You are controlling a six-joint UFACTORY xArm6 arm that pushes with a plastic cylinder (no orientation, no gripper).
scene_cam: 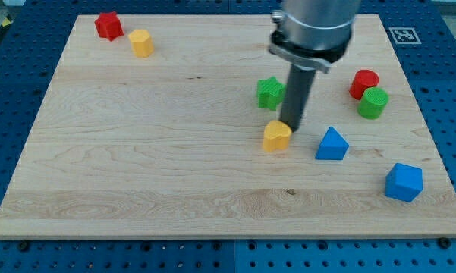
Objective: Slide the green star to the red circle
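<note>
The green star [269, 92] lies right of the board's middle. The red circle [363, 83] lies near the board's right edge, touching a green circle [373, 103] just below it. My tip [291, 124] is down on the board just below and right of the green star, close beside it, and just above a yellow heart block [276, 136]. The rod hides part of the star's right side.
A blue triangle [331, 144] lies right of the yellow heart. A blue cube-like block [404, 182] sits at the lower right. A red star [108, 26] and a yellow hexagon [141, 43] are at the upper left of the wooden board [136, 152].
</note>
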